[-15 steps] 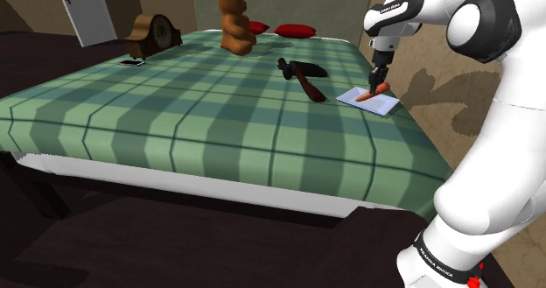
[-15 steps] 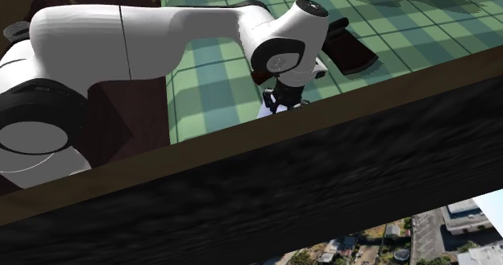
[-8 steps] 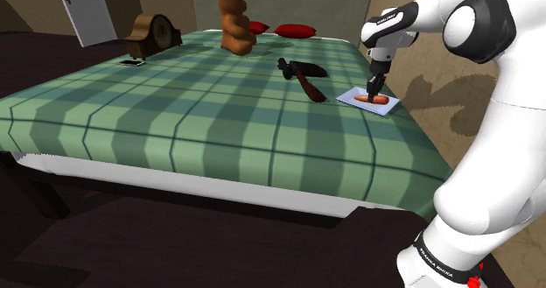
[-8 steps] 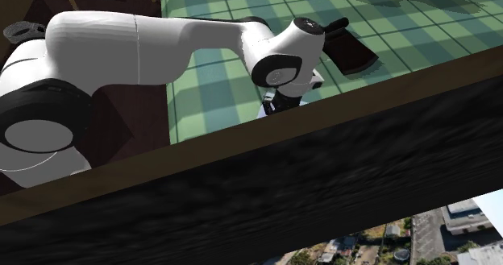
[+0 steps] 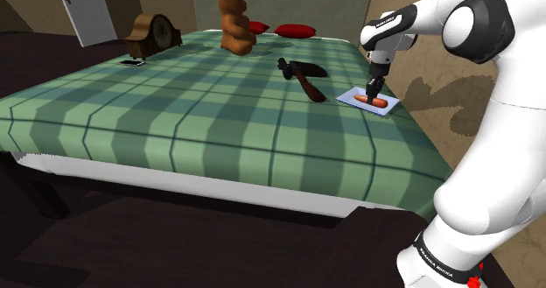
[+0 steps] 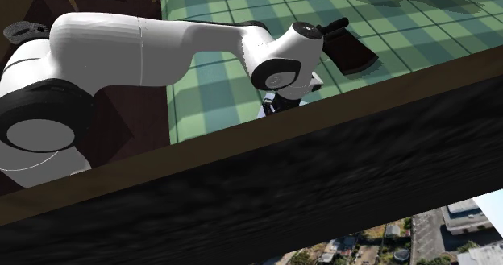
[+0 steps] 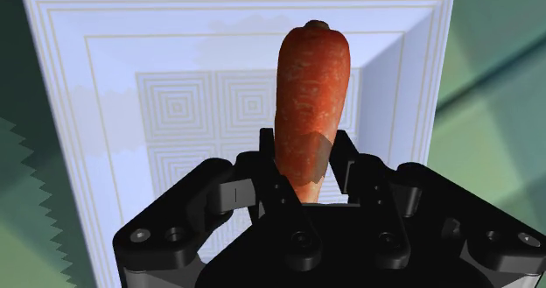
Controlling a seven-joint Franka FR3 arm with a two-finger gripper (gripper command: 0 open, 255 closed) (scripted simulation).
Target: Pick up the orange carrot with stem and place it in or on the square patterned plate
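Plaid bed (image 5: pixel 175 111), arm (image 5: pixel 477 24) reaching down — carrot (image 7: pixel 311 94) released

Glossy white arm (image 5: pixel 503 146), dark joints, black jaws.

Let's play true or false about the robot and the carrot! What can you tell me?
1. The pincer clasps the carrot. False: it has let go.
2. The carrot is over the plate. True.
3. The plate is round. False: it is square.
4. The teddy sits on the plate. False: it stands far from it, at the far end of the cloth.
5. The cloth is red. False: it is green with checks.
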